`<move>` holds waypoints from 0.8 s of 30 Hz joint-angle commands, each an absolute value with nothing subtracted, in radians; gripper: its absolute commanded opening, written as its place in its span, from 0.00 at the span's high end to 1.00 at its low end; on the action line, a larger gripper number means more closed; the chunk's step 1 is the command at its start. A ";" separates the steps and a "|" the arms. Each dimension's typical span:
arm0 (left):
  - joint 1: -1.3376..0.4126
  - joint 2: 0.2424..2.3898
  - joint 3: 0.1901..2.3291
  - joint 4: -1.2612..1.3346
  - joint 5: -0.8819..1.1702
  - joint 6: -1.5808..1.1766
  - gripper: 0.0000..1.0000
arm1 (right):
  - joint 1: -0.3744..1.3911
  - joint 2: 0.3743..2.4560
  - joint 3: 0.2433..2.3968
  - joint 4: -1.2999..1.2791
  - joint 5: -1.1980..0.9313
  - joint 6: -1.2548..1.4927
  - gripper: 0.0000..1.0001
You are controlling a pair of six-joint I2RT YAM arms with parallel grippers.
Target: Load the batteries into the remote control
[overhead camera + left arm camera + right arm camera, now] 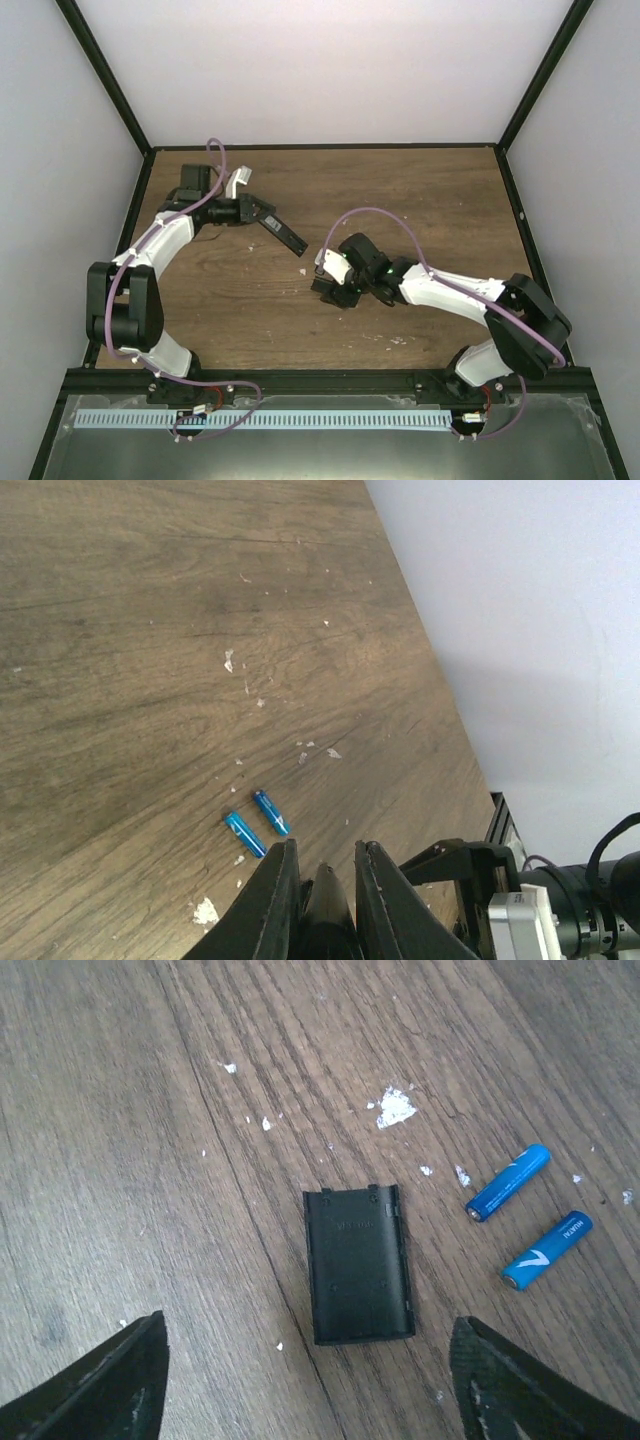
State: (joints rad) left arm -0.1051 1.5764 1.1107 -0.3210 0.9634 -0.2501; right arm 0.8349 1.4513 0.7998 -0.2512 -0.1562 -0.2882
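My left gripper [262, 214] is shut on the remote control [287, 235], a slim black bar that sticks out toward the table's middle. In the left wrist view the remote's dark end [326, 920] sits between my fingers [272, 905]. Two blue batteries [245, 834] [270, 812] lie side by side on the wood just beyond them. My right gripper [328, 288] is open and empty [310, 1400], hovering over the short black cover piece [358, 1263], which lies flat. The batteries [508, 1182] [547, 1249] lie to the cover's right.
White specks of debris [396, 1108] are scattered over the wooden table [420, 200]. Black frame posts and pale walls close in the table on the left, back and right. The right arm's black body [560, 900] shows at the left wrist view's lower right.
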 commanded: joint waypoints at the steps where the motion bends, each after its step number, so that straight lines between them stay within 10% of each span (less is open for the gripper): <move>1: -0.101 1.563 1.066 -0.292 1.021 -0.244 1.00 | 0.841 1.418 0.834 -0.221 -0.190 -0.277 0.29; 24: -0.223 1.413 0.864 -0.062 1.061 -0.463 1.00 | 0.841 1.555 1.014 -0.119 -0.240 -0.304 0.15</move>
